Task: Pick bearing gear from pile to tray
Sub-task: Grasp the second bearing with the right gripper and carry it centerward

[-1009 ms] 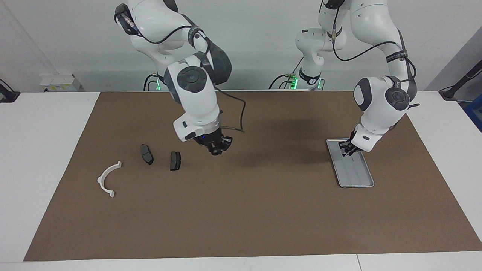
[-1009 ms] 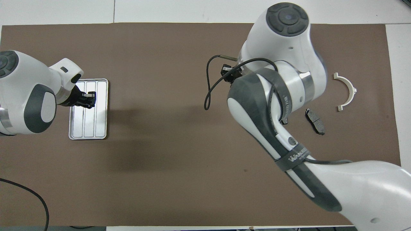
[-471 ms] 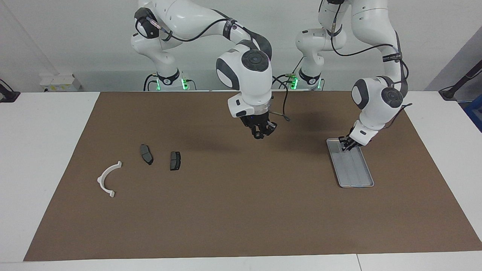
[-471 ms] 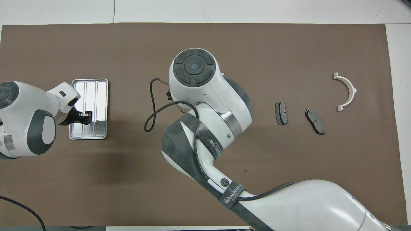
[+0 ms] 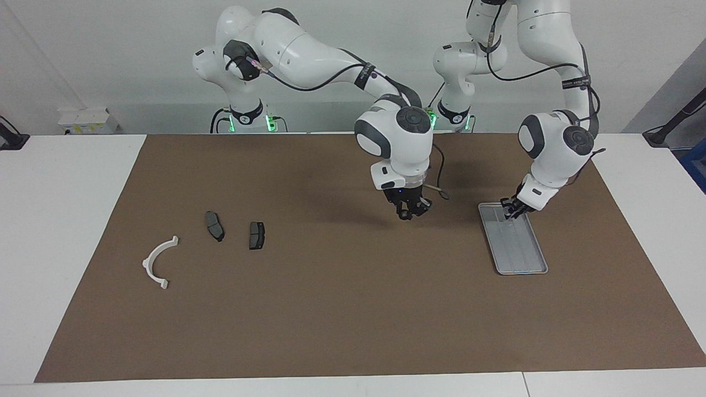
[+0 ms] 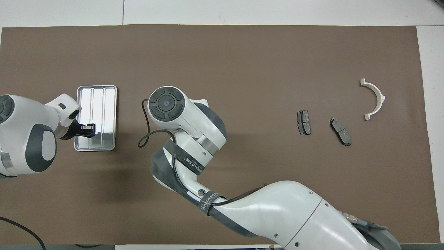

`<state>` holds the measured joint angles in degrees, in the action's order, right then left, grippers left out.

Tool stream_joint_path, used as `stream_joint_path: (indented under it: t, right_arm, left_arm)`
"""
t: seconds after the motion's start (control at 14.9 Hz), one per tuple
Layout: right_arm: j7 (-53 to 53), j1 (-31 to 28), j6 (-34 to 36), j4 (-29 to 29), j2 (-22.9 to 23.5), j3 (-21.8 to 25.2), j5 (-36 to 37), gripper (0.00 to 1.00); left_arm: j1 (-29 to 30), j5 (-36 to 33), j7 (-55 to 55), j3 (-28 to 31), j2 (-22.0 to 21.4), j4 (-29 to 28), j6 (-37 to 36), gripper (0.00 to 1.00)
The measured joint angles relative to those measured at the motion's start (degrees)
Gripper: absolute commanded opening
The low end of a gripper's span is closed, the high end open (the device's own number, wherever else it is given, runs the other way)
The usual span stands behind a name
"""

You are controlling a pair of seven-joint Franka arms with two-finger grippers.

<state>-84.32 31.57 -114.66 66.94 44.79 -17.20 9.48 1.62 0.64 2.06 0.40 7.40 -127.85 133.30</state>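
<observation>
Right fingers (image 5: 411, 212) hang over bare worktop (image 5: 353, 309), between pile and tray (image 5: 521, 251), closer to the tray; can't tell if they're clamped on a part. Left fingers (image 5: 510, 212) sit over the tray's end nearest the robots, grip state also unclear. I see no part in the tray; the spot under the left fingers is hidden. Judged: transfer underway, nothing visibly delivered. Count: two brake pads (image 5: 214, 226) (image 5: 256, 235), one half-ring bracket (image 5: 159, 262) loose on the worktop, one tray. No round black pieces visible.
</observation>
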Motion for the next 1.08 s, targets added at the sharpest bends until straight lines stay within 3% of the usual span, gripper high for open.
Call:
stream_joint_path:
  t: [0.81,0.94,1.08]
  right_arm:
    - [-0.70,0.53,-6.32,-0.38,5.06,0.21,2.73,0.00]
    - [-0.87,0.53,-6.60,-0.41,5.15,0.21,2.91,0.00]
    - [-1.08,0.53,-6.63,-0.49,5.15,0.21,2.91,0.00]
  left_arm:
    - [-0.87,0.10,-4.73,-1.00,0.00,-1.53,2.32,0.22]
    - [-1.24,0.10,-4.97,-1.02,0.00,-1.69,2.65,0.36]
    - [-1.28,0.10,-5.01,-1.01,0.00,-2.06,3.17,0.65]
